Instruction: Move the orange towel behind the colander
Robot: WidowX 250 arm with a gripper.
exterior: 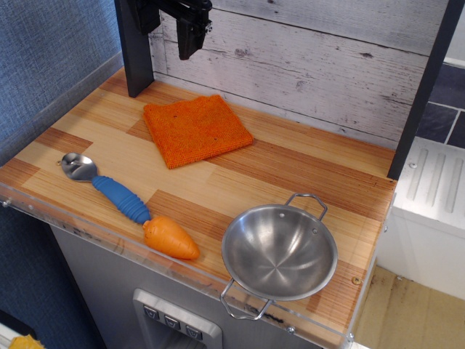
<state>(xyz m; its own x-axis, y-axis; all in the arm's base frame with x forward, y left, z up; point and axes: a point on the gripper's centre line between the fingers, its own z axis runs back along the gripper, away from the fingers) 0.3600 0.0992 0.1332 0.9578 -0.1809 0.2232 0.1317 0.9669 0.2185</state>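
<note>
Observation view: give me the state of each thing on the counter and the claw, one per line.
orange towel: flat, folded square, at the counter's back left, ungrasped.
colander: upright, empty, at the front right edge.
spoon: lying flat, bowl empty.
carrot: on its side, touching the spoon's handle tip.
claw: raised above the towel, holding nothing.

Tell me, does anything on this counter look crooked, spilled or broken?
Nothing spilled or broken. The orange towel lies flat but turned askew to the back wall, and the colander sits near the counter's front edge, one wire handle poking just past it.
</note>
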